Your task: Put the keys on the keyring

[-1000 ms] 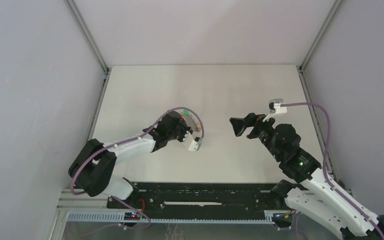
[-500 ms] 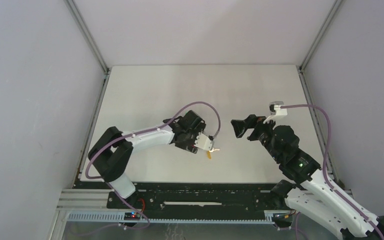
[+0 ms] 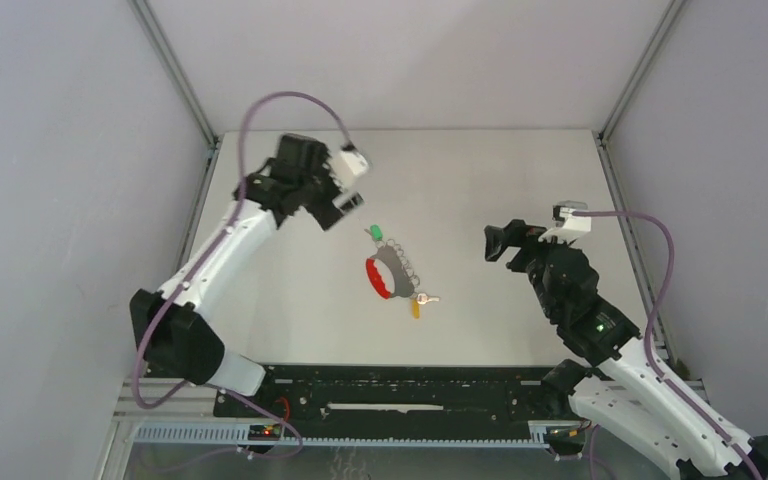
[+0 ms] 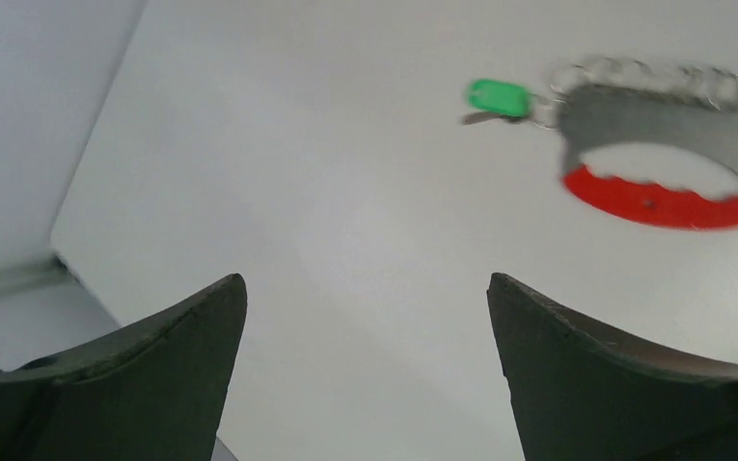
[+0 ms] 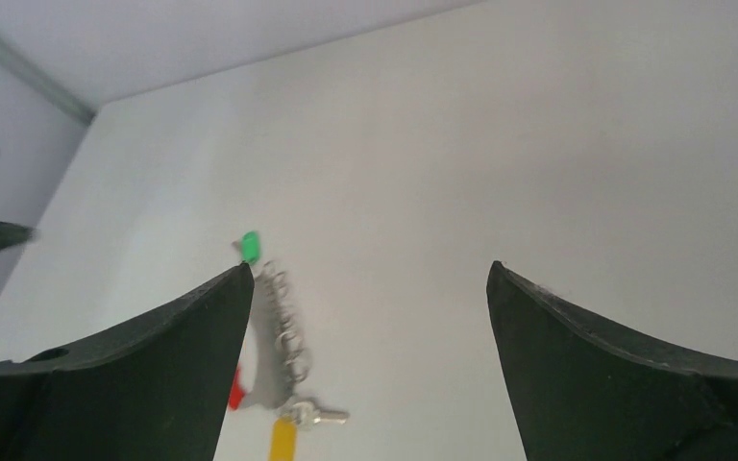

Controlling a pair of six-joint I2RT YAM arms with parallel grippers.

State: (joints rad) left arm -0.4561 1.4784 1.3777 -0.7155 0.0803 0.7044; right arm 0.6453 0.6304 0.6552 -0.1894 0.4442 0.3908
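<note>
Grey-and-red keyring (image 3: 393, 272) flat on table (image 3: 480, 180), green key (image 3: 374, 232) touching far end, yellow key (image 3: 415, 308) at near end. Left gripper (image 4: 365, 279) and right gripper (image 5: 370, 267) spread wide, holding nothing.

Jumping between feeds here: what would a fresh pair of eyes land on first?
The keyring, grey with a red curved section, lies mid-table between the two arms, with the green key at its far end and the yellow-orange key at its near end. Both arms are clear of it: the left fingers and right fingers stand wide open, holding nothing.
</note>
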